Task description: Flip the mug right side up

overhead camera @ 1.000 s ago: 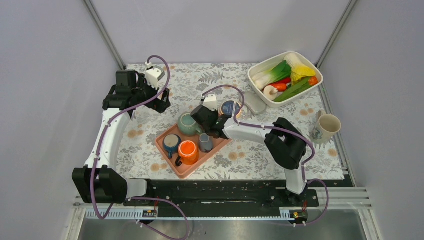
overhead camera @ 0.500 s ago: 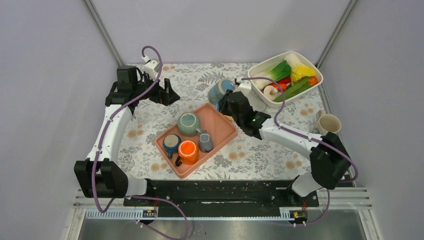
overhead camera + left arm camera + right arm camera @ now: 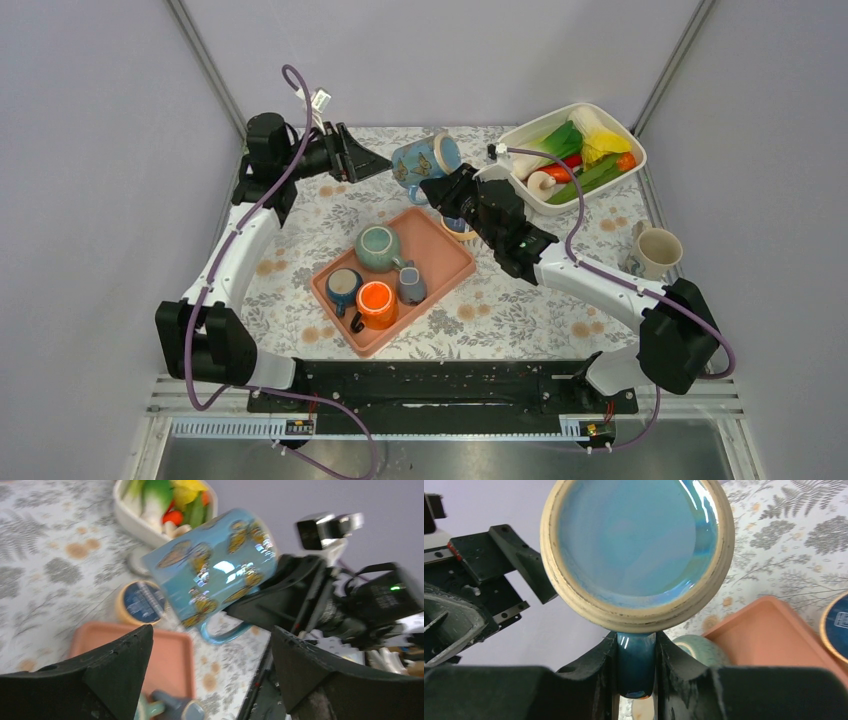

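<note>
- Nearest the arm bases, a tray (image 3: 447, 262) on the surface carries four small cups; it lies below and in front of the lifted mug.
- Right end effector (image 3: 447, 192): jaws closed on the handle (image 3: 636, 662) of the mug (image 3: 425, 160), which hangs clear of the surface over its far part, tipped roughly onto its side and not yet upright. The right wrist view faces a round end of the mug.
- Left end effector (image 3: 372, 163): jaws spread wide and empty, aimed at the mug body from just beside it, not touching.
- Far right: a vegetable dish (image 3: 637, 152), apart from the action.
- Judged risks: a hold on the handle alone may let the mug swivel or slip. Should the left jaws close off-centre on the glazed wall, or the right release before that hold is firm, the mug may drop onto the tray. The two end effectors may also collide.
</note>
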